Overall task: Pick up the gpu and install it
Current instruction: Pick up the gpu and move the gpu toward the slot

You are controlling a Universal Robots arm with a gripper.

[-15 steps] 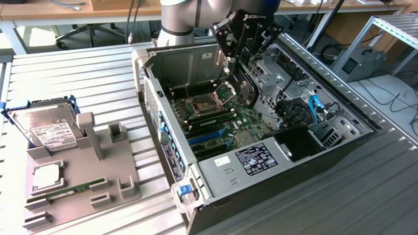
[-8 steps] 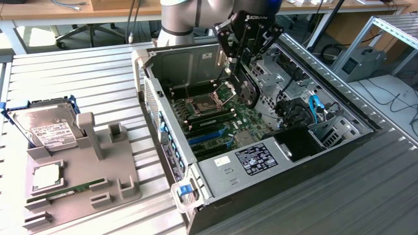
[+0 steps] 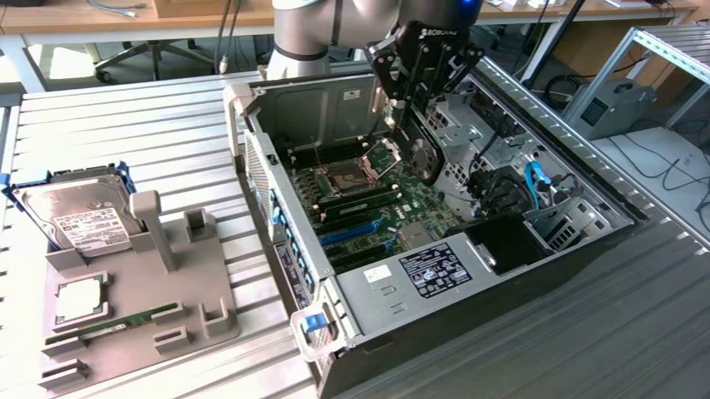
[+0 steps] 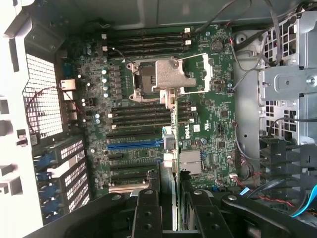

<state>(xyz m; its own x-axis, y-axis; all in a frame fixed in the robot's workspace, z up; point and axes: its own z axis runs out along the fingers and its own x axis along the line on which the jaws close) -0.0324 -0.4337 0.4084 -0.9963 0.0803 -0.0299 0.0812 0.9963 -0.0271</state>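
My gripper [image 3: 413,100] hangs over the open computer case [image 3: 367,320], shut on the gpu [image 3: 415,150]. The card hangs below the fingers on edge, with its dark cooler facing the exterior view's camera. In the wrist view the gpu [image 4: 175,129] is a thin green edge running out from between my two black fingers [image 4: 147,208], and my gripper [image 4: 174,198] is closed on it. The card is above the motherboard [image 4: 213,124], beside the CPU socket [image 4: 158,77] and over the row of expansion slots, including a blue slot [image 4: 133,145]. It is clear of the board.
On the exterior view's left, a grey fixture [image 3: 145,283] holds a silver hard drive [image 3: 78,218] and a narrow green memory stick [image 3: 122,320]. Drive cages and cables [image 3: 521,191] fill the case's far side. The metal rear wall with slot covers [image 4: 20,148] borders the board.
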